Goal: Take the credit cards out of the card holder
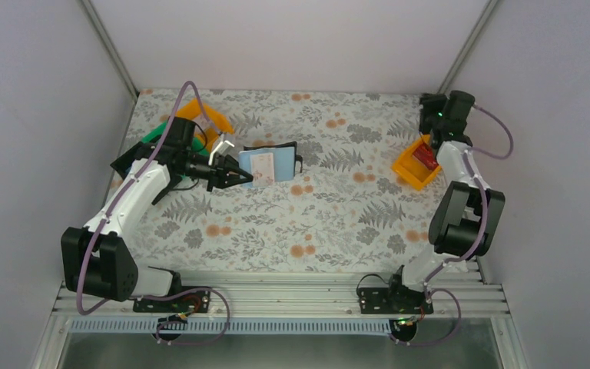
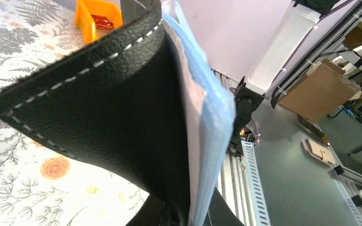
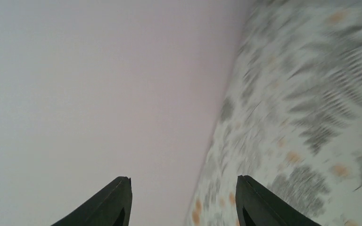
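On the tabletop: white cloth printed with grey ferns and orange flowers. Plain pale walls stand on three sides, and a ribbed aluminium rail along the near edge carries both arm bases.

Far-left corner: three open plastic bins close together, one orange, one green and one black. Right edge, toward the far corner: a second orange plastic bin with a flat red plastic card lying inside it.

Left gripper: clamped on the left end of the small black bifold card holder. The wrist view shows the stitched black cover and grey-blue lining rising straight out from between the fingers.

Right gripper: over the far-right corner, beyond the second orange bin. Its fingers stand apart with nothing between them, and it touches nothing. Its wrist view takes in only wall and blurred cloth.

Card holder: held open in the air above the far-left part of the tabletop, between the bin cluster and the middle.
- Its grey-blue pocketed inside faces up.
- Its long axis runs left–right, roughly parallel to the far edge.
- Its little black closing tab is on the free end and points toward the right edge.
- A pale pinkish rectangle sits in the half nearer the left gripper — card or pocket window, cannot tell.
- The free end is clear of the cloth.
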Action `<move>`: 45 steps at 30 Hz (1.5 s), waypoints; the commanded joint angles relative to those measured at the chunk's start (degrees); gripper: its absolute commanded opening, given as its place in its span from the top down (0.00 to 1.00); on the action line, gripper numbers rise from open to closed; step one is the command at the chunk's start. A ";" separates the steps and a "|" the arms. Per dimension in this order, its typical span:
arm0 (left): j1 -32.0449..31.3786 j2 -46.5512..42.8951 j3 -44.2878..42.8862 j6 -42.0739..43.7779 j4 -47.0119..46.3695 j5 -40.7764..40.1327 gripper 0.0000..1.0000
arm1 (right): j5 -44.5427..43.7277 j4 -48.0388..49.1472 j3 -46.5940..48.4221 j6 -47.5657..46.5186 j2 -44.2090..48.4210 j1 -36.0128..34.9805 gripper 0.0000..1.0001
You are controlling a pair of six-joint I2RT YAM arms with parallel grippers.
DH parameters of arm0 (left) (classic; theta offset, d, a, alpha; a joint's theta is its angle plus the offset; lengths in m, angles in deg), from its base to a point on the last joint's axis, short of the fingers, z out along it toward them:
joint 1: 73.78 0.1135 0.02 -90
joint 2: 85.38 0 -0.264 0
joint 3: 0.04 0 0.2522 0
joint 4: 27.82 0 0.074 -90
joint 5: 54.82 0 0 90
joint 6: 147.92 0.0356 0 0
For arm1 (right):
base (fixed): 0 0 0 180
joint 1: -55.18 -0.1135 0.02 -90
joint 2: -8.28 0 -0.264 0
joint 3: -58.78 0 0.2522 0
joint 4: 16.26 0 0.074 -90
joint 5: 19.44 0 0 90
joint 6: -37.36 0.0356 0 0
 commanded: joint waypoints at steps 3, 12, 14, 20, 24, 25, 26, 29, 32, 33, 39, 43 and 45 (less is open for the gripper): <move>0.39 -2.36 -0.76 -1.02 -2.48 -0.34 0.98 | 14.92 -11.28 11.50 -35.96 0.50 -15.83 0.42; 2.45 -6.30 1.08 0.61 -2.07 0.21 0.97 | 32.56 -14.20 10.24 -66.45 11.53 -34.40 0.42; 3.22 -6.69 0.89 1.72 -1.03 2.09 0.98 | 38.35 -17.24 9.27 -70.76 13.14 -36.68 0.42; 4.24 -8.08 -0.30 6.06 2.99 6.97 0.98 | 50.85 -14.47 3.45 -71.62 20.84 -41.89 0.48; 4.97 -9.91 0.32 4.43 1.61 6.60 0.98 | 50.22 -10.58 1.46 -69.27 27.16 -42.99 0.50; 5.31 -10.32 0.50 4.02 1.27 6.60 0.98 | 48.77 -12.28 1.90 -69.69 27.51 -44.00 0.51; 5.58 -10.67 0.52 3.85 1.17 6.72 0.98 | 47.11 -14.35 2.53 -70.38 27.51 -45.49 0.52; 6.29 -11.74 0.62 4.75 2.02 8.02 0.98 | 40.56 -16.77 2.93 -70.41 26.85 -51.81 0.58; 7.16 -12.83 0.50 8.83 4.89 11.00 0.98 | 36.32 -16.95 1.44 -71.51 26.20 -56.63 0.62; 7.43 -13.08 0.37 10.53 6.16 12.01 0.98 | 35.65 -15.82 0.02 -70.96 26.37 -56.91 0.63; 8.25 -13.52 -0.13 17.53 11.42 15.18 0.98 | 37.11 -9.40 -3.83 -67.87 23.67 -57.31 0.72; 8.35 -13.36 -0.14 19.22 12.64 15.73 0.98 | 38.67 -9.52 -2.68 -69.29 21.07 -58.40 0.75; 8.39 -13.47 -0.05 19.66 12.87 15.75 0.98 | 39.03 -9.61 -2.14 -69.73 20.26 -58.89 0.76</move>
